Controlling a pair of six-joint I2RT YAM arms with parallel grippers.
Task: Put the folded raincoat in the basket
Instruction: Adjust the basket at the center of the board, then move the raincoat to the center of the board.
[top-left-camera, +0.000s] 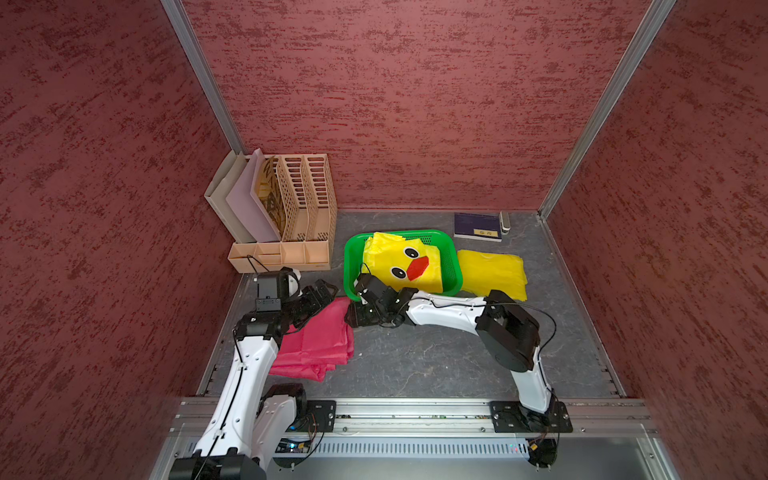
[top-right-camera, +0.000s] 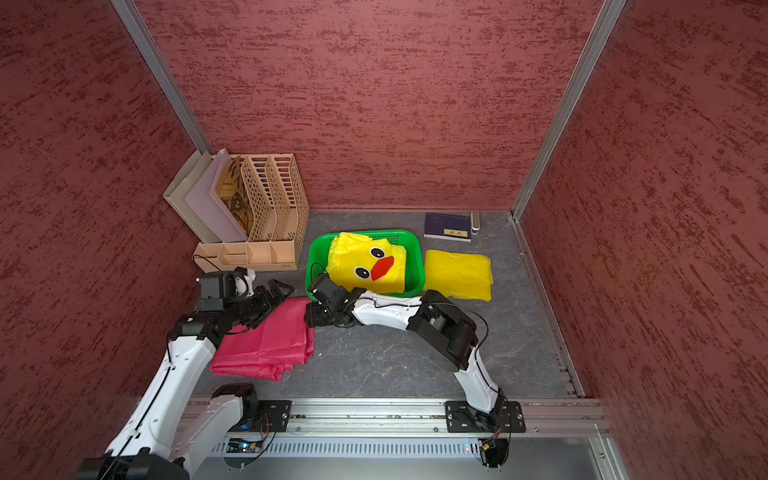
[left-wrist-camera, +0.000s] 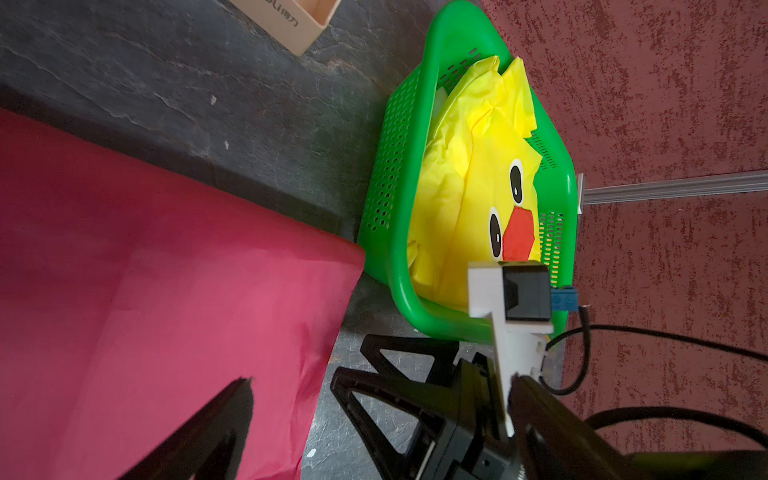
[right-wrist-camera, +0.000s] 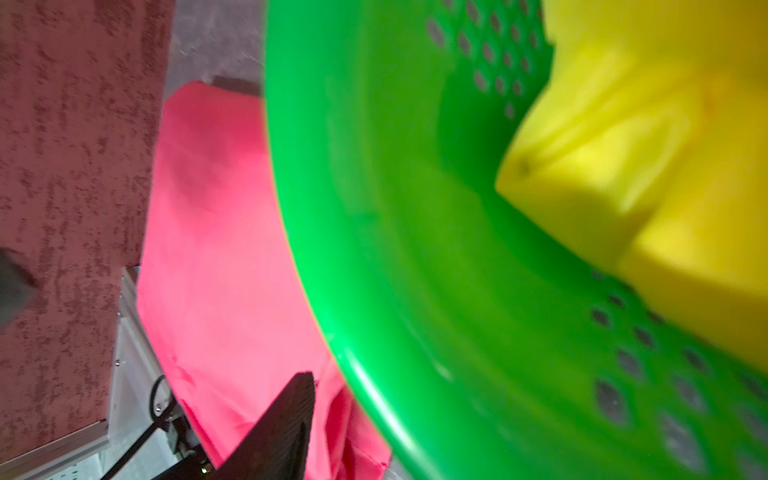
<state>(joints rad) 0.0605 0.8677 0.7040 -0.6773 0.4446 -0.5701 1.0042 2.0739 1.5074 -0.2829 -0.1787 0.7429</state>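
Table (top-left-camera: 436, 365): grey, fills the lower centre in both top views.
Beige file organizer (top-left-camera: 307, 195): upper left of the table.
Pink folded raincoat (top-left-camera: 320, 345): lower left, flat on the table.
Green basket (top-left-camera: 350, 262): centre. The duck raincoat (top-left-camera: 399, 262) lies inside it, face up, filling most of it.
Plain yellow folded raincoat (top-left-camera: 490, 270): on the table, just right of the basket.
Dark book (top-left-camera: 476, 226): upper right.

Left gripper (top-left-camera: 329, 288): fingers spread wide and empty, over the pink raincoat's upper corner, left of the basket.
Right gripper (left-wrist-camera: 349, 360): in the left wrist view its fingers look parted with nothing between them. It sits low over bare table between the basket's corner and the pink raincoat.

Judgement: the duck raincoat is in. Whether the other two should follow, I cannot tell.

Handling: the raincoat looks like thin film, so probably light, limp and slick. The layers would likely slide, and the fold would likely open if lifted by one ply. Best to pinch through the whole stack at a folded edge or corner, lift slowly and lower it flat.
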